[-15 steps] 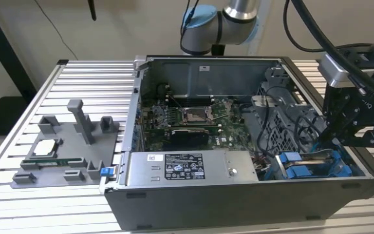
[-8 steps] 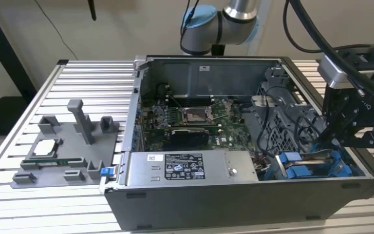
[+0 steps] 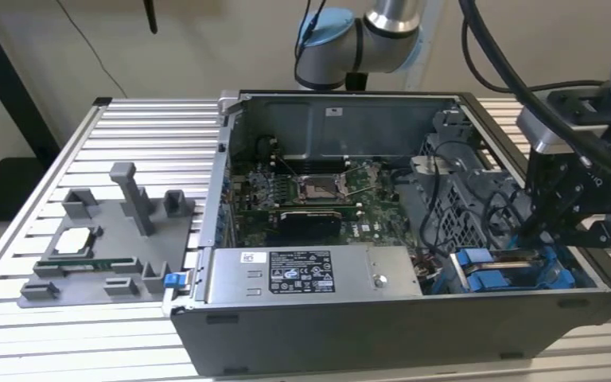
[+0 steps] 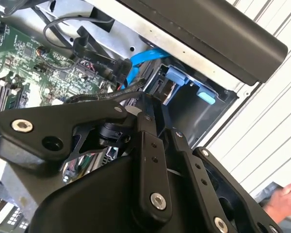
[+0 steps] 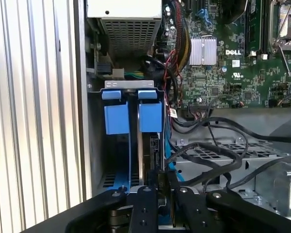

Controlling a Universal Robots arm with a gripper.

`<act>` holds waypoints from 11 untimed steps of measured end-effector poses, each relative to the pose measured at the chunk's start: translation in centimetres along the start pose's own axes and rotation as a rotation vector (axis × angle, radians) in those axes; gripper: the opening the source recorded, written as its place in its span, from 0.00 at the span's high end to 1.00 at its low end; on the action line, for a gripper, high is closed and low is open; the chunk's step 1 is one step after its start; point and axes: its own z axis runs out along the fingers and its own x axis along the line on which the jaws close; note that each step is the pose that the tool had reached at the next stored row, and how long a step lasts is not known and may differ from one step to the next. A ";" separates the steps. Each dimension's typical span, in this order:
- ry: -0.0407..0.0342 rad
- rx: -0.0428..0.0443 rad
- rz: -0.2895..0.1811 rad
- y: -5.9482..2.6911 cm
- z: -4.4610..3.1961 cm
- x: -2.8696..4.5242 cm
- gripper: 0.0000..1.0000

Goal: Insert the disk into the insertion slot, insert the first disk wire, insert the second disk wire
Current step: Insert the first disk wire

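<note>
Exterior view's left to right: you're seeing the slatted surface (image 3: 146, 127), the grey power-supply box (image 3: 305, 274), then your hand (image 3: 534, 237) hanging over the insertion slot (image 3: 507, 274). First wrist view is showing the disk (image 5: 150, 155) standing edge-on inside it. Can't tell the hand's grip.

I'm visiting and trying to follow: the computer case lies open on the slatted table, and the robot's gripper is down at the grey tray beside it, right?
Not quite. The computer case lies open on the slatted table, but the gripper is down inside it, at the insertion slot, not at the grey tray. The exterior view shows this.
</note>
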 end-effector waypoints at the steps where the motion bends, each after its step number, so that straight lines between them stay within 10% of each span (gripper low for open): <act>1: 0.0000 0.0000 0.000 -0.07 0.10 0.00 1.00; 11: 0.0009 0.0024 -0.009 -0.17 0.64 0.04 1.00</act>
